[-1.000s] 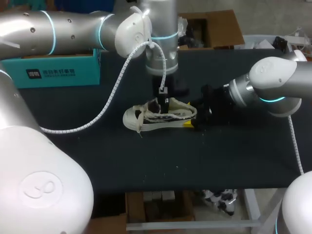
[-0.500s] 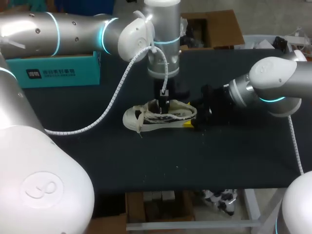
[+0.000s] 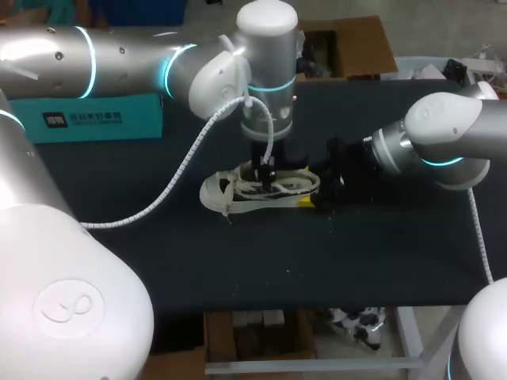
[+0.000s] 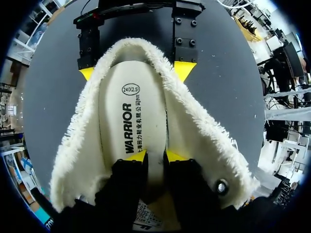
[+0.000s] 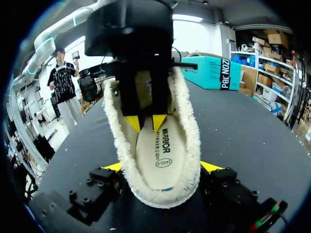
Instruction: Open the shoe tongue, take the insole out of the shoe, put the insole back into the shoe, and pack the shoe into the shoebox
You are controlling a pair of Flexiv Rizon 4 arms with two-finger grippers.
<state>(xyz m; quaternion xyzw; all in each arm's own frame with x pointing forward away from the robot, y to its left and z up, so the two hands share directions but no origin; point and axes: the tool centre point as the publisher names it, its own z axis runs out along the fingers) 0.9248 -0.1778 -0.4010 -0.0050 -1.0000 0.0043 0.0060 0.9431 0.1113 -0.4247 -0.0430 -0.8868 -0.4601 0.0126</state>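
Left tool (image 4: 155, 155) stands tips-down inside the shoe (image 3: 215, 192) at mid-counter (image 3: 238, 261), slightly parted and gripping nothing, its tips on the insole (image 4: 146, 111), while the right tool (image 5: 162, 167) clamps the heel from 3 o'clock, the toe pointing to 9.

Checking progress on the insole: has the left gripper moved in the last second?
Yes. The left gripper has come down into the shoe, which lies where it was.
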